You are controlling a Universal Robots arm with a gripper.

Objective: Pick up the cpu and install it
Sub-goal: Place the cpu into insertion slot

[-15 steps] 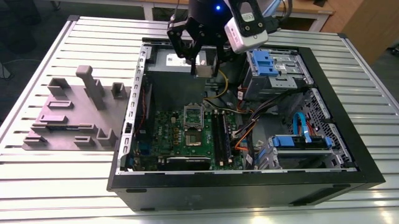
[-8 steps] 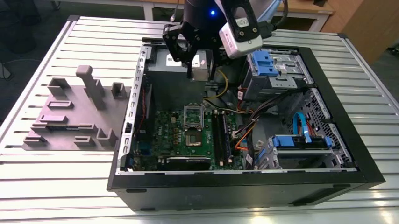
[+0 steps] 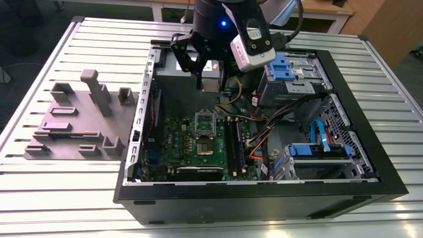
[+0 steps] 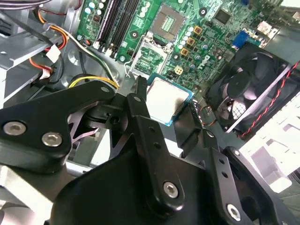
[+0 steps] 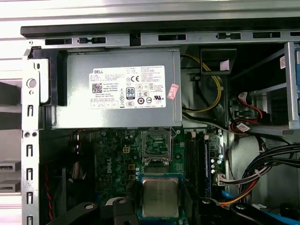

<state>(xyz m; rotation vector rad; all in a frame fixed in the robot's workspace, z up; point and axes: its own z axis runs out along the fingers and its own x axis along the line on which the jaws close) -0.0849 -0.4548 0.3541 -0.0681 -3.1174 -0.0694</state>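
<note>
On the slatted metal table [image 3: 86,39] an open computer case [image 3: 264,201] is laid. Above its green board [image 3: 177,141] the cpu [image 3: 211,83] is held flat, clamped by the gripper [image 3: 210,79]. The open socket [image 3: 205,147] is seen lower, toward the exterior view's near side, well apart.

The light is soft and even. The metal table [image 3: 39,173] shines bright. Inside the computer case [image 3: 264,201] it is dim and shadowy. The cpu [image 5: 160,197] gleams a little.
</note>
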